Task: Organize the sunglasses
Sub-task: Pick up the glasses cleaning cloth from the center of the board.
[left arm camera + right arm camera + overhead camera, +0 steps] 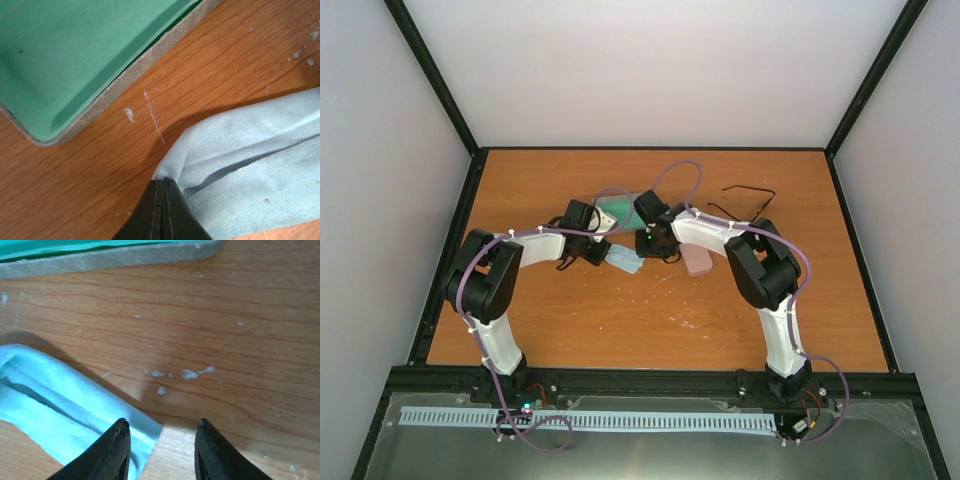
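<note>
Sunglasses (745, 202) lie back right; left gripper (162, 182) pinches the blue cloth (250, 150)

in the top view the light-blue cloth (625, 262) lies partly under the left gripper (595, 248) and right gripper (647, 243); the pink case (697, 262) slips under the right arm (705, 232); the green-lined case (612, 212) is partly covered; the sunglasses (745, 200) are too thin to show lenses. in both wrist views case and cloth run off the edges; in the right wrist view a cloth corner hides behind one finger (112, 450).
</note>
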